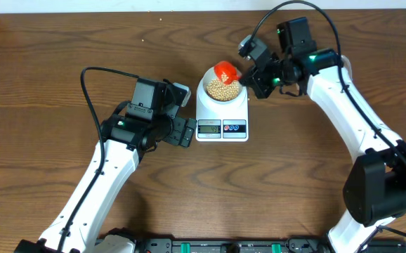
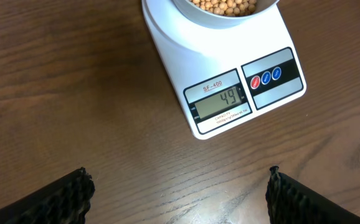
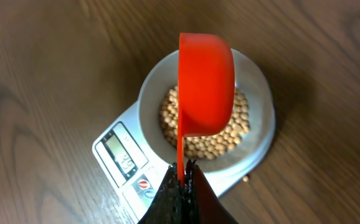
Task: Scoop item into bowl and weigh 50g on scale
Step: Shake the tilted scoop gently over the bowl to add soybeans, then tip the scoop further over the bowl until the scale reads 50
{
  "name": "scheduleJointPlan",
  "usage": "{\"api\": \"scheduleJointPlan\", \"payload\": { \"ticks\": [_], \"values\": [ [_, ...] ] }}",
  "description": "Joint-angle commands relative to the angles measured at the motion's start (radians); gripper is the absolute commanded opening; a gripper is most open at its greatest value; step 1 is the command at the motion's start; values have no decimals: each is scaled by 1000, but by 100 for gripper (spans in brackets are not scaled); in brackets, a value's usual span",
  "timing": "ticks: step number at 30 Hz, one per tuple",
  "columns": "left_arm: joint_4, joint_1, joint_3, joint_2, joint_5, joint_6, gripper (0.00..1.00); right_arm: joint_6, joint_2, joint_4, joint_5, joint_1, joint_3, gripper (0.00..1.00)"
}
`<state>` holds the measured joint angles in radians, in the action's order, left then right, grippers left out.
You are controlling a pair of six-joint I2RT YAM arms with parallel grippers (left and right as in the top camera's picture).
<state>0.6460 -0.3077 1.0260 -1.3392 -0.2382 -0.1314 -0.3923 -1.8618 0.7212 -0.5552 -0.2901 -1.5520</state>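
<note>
Nearest the left wrist camera, the left gripper [image 2: 179, 177], ribbed and black, gapes wide; beyond it the flat white scale [image 2: 167, 46] reads 49, most legible here. Farther, the right gripper [image 3: 183, 171] pinches a glossy red scoop [image 3: 206, 84] over round tan beans [image 3: 233, 134] in the smooth bowl [image 3: 259, 81] atop the scale.

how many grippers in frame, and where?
2. The left gripper is open over bare table, just left of the scale. The right gripper is shut on the handle of the red scoop, above the bowl of beans. None hidden.
</note>
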Motion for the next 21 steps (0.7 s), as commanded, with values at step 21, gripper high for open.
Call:
{"api": "scheduleJointPlan", "payload": {
  "ticks": [21],
  "values": [
    [0, 3, -4, -2, -8, -3, 91, -29, 21, 0, 3, 7, -21, 1]
  ]
}}
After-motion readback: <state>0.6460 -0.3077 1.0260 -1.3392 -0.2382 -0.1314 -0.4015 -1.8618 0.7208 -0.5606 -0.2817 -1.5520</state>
